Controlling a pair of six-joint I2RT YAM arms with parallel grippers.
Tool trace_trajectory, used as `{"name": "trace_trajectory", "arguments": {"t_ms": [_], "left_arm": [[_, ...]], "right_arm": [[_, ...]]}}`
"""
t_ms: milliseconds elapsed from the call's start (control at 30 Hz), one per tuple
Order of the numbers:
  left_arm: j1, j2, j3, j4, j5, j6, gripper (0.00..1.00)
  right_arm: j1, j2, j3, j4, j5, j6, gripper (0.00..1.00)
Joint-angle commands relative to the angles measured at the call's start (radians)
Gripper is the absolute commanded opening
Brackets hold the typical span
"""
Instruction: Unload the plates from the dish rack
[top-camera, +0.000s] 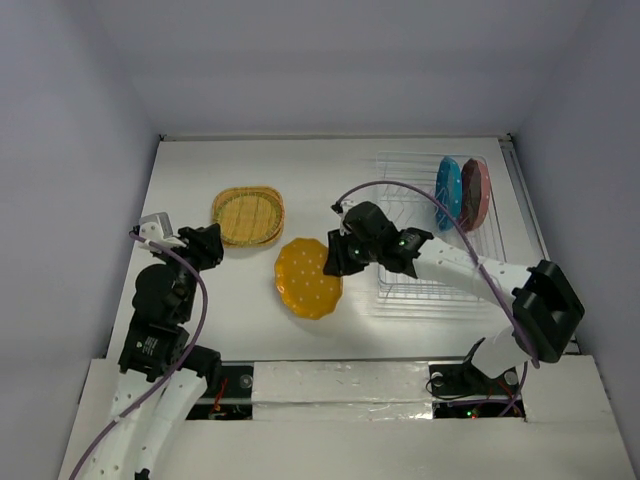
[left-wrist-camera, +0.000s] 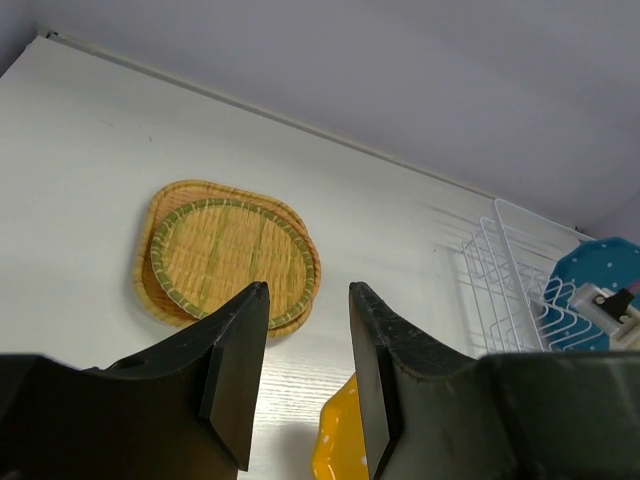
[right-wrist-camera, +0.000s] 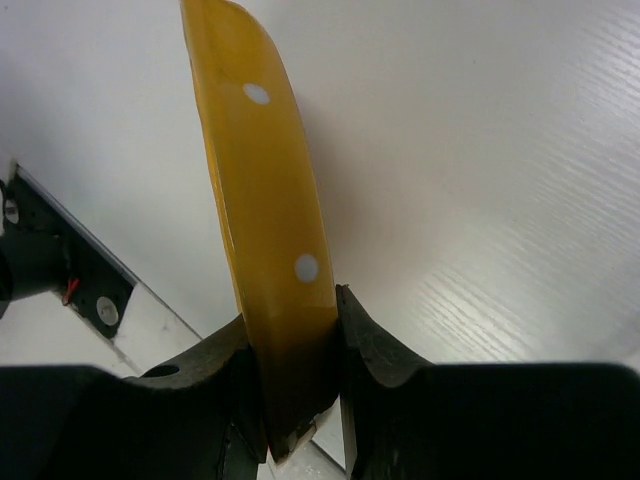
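— Jaws on the right arm (top-camera: 470, 265) are pinching the rim of the round orange scalloped plate with white dots (top-camera: 308, 278), one finger on each face, yes?
— Yes. The wrist view shows the rim wedged deep between them. The plate hangs tilted over the white table (top-camera: 200, 170), at 9 o'clock from the white wire dish rack (top-camera: 420, 290). Whether its low edge touches the table I cannot tell.
— And the left arm (top-camera: 165, 300)?
— Its jaws are spread and hold nothing. They sit at about 8 o'clock from the two tan woven-look rounded-square plates (top-camera: 248, 216), which lie stacked flat on the table.
— What is in the rack?
— A blue dotted plate (top-camera: 449, 192) and a dusty red one (top-camera: 475, 193), upright on edge, side by side at the rack's 1 o'clock corner.
— So where might this go wrong?
— The grip is on one small bit of rim, so the plate's weight levers against it. I judge it could swivel or slip out if the arm swings quickly. Letting go while it is tilted would let it drop and clatter, or roll on its edge. Set down too far toward 11 o'clock, it would land on the tan stack. The purple cable (top-camera: 400, 184) arches over the rack and might snag the wires on a reach for those two.
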Motion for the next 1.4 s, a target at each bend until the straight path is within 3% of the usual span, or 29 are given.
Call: {"name": "trace_trajectory", "arguments": {"t_ms": [0,300,400,433,467,667,800,900,1033,1133,1233,1300,1333,1367], "left_arm": [[-0.004,0.014,-0.004,0.032,0.003,-0.005,0.35],[-0.004,0.027,0.001,0.027,0.003,-0.005,0.34],[-0.004,0.024,0.001,0.027,0.003,-0.005,0.34],[-0.004,0.021,0.001,0.027,0.003,-0.005,0.34],[-0.004,0.02,-0.001,0.026,0.003,-0.006,0.34],[-0.004,0.005,-0.001,0.029,0.003,-0.002,0.34],[-0.004,-0.009,-0.001,0.032,0.003,-0.003,0.34],[-0.004,-0.022,-0.002,0.035,0.003,-0.002,0.35],[-0.004,-0.034,-0.004,0.036,0.003,-0.002,0.35],[-0.004,-0.045,-0.004,0.036,0.003,-0.002,0.35],[-0.004,-0.052,-0.005,0.038,0.003,-0.002,0.35],[-0.004,-0.051,-0.005,0.039,0.003,0.0,0.35],[-0.004,-0.049,-0.005,0.038,0.003,-0.002,0.35],[-0.004,-0.049,-0.005,0.039,0.003,0.0,0.35]], "right_arm": [[0.01,0.005,-0.015,0.254,-0.058,0.053,0.0],[0.01,0.08,-0.127,0.304,0.05,0.082,0.0],[0.01,0.106,-0.132,0.273,0.128,0.082,0.12],[0.01,0.115,-0.129,0.259,0.155,0.079,0.27],[0.01,0.126,-0.124,0.246,0.172,0.077,0.33],[0.01,0.207,-0.077,0.172,0.292,0.068,0.5],[0.01,0.235,-0.043,0.118,0.369,0.062,0.55],[0.01,0.256,-0.008,0.074,0.409,0.05,0.65],[0.01,0.253,0.032,0.026,0.453,0.039,0.86],[0.01,0.235,0.073,-0.02,0.495,0.025,0.93],[0.01,0.157,0.113,-0.031,0.489,0.005,0.9],[0.01,0.068,0.141,-0.049,0.516,-0.016,0.71],[0.01,0.034,0.17,-0.054,0.533,-0.036,0.47],[0.01,0.002,0.182,-0.061,0.551,-0.045,0.3]]}}
